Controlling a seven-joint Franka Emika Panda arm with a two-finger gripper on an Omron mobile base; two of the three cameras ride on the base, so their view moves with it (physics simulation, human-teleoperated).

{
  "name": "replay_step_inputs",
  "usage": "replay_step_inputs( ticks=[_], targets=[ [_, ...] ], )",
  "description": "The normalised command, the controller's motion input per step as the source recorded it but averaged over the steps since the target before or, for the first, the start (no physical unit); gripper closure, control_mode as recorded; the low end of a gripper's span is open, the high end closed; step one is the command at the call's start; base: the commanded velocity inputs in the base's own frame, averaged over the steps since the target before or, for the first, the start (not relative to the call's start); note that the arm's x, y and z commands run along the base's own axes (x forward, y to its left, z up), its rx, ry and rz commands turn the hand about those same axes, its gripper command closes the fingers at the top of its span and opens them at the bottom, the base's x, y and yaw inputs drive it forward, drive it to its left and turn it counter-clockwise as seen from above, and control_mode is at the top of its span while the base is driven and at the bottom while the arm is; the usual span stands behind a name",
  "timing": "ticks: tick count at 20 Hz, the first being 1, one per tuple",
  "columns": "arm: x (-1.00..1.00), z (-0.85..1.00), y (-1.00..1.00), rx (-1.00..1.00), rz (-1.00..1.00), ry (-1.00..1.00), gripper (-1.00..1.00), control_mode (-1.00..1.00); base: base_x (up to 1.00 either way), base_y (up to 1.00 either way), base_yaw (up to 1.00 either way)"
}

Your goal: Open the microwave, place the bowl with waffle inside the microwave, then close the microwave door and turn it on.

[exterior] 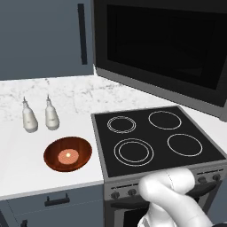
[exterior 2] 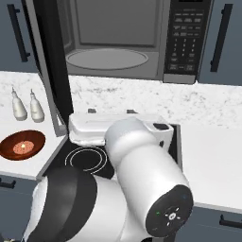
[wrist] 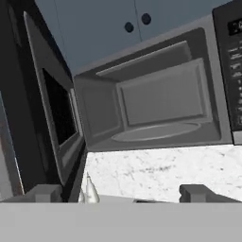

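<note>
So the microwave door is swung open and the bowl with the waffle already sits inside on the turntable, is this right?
Not quite. The microwave door is swung open, but the bowl with the waffle sits on the white counter left of the stovetop, as the left base view shows. The microwave holds nothing yet.

The tabletop looks plain white. The bowl is glossy reddish-brown; the stovetop is smooth black glass. The microwave cavity is matt grey metal, its microwave door dark glass.
</note>
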Motion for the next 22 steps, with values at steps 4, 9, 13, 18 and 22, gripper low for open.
replay_step_inputs(
  ticks=[4,9,13,18,22],
  targets=[
    [0.91,-0.11,0.04,0.33,0.32,0.21,-1.00,-1.00,0.00,0.00,0.00],
    [0.72,0.00,0.19,0.22,0.19,0.26,-1.00,-1.00,0.00,0.00,0.00],
    [0.70,0.00,0.40,0.03,0.10,0.24,-1.00,-1.00,0.00,0.00,0.00],
    [0.62,0.00,0.39,0.00,0.12,0.18,-1.00,-1.00,0.00,0.00,0.00],
    [-0.03,0.00,0.39,-0.01,0.18,0.10,-1.00,-1.00,0.00,0.00,0.00]
  ],
)
